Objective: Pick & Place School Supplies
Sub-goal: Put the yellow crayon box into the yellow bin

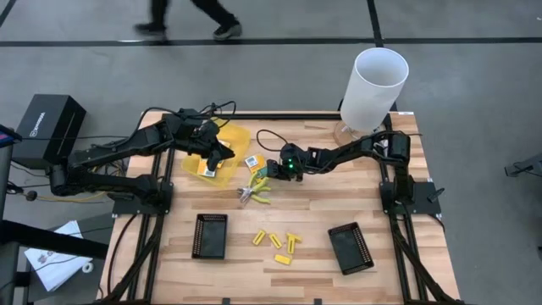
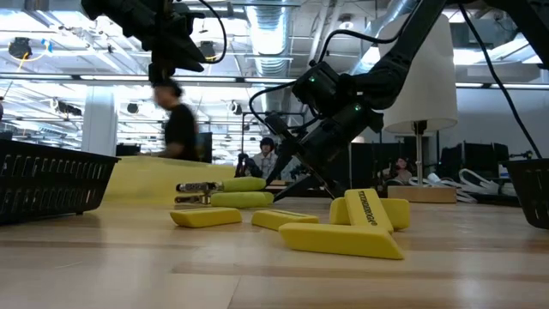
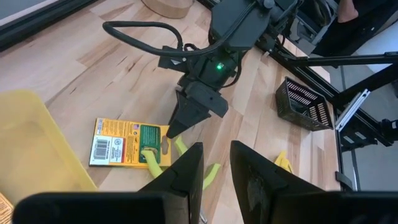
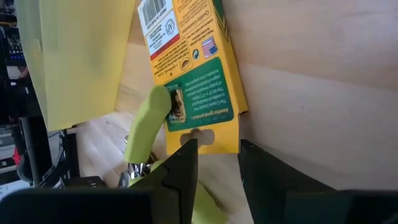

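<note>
Where the right gripper (image 4: 216, 163) hovers narrowly parted, barcoded yellow packet (image 4: 189, 68), tiny print unreadable, left gripper (image 3: 216, 167) narrowly parted

The surface (image 1: 305, 254) was pale matt wood; the packet (image 4: 193, 81) printed glossy card; the container (image 3: 31, 149) translucent yellow plastic.

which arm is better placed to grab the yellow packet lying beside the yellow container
Right. The right pincer has its tips right at the packet's end beside the plier-like tool, fingers parted over it. The left pincer hangs higher, over the yellow container.
</note>
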You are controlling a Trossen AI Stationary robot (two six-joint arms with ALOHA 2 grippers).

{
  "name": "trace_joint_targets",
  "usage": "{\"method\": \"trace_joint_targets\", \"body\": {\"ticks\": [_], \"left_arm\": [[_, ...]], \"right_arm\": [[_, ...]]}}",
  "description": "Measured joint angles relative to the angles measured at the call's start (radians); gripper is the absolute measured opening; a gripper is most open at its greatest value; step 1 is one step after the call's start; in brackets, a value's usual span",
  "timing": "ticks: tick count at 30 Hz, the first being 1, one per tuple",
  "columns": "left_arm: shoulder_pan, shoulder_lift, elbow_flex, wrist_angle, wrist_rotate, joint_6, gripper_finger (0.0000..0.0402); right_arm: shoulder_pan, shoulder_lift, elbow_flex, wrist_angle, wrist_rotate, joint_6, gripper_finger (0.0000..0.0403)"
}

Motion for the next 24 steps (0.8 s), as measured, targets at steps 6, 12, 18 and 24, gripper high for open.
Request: {"method": "trace_joint_targets", "body": {"ticks": [6, 12, 18, 24], "left_arm": [[0.0, 0.0, 0.0, -0.002, 0.011, 0.0, 0.0076], [0.0, 0.0, 0.0, -0.008, 0.012, 0.0, 0.0076], [0.0, 0.0, 0.0, -0.019, 0.012, 0.0, 0.0076], [0.0, 0.0, 0.0, -0.02, 0.012, 0.0, 0.0076]], "right_arm": [[-0.011, 0.0, 0.0, 0.0, 0.008, 0.008, 0.0107], [-0.017, 0.0, 0.0, 0.004, 0.046, 0.008, 0.0064], [-0.018, 0.0, 0.001, 0.012, 0.077, -0.026, 0.0007], [-0.023, 0.004, -0.002, 0.091, 0.084, -0.075, 0.0001]]}}
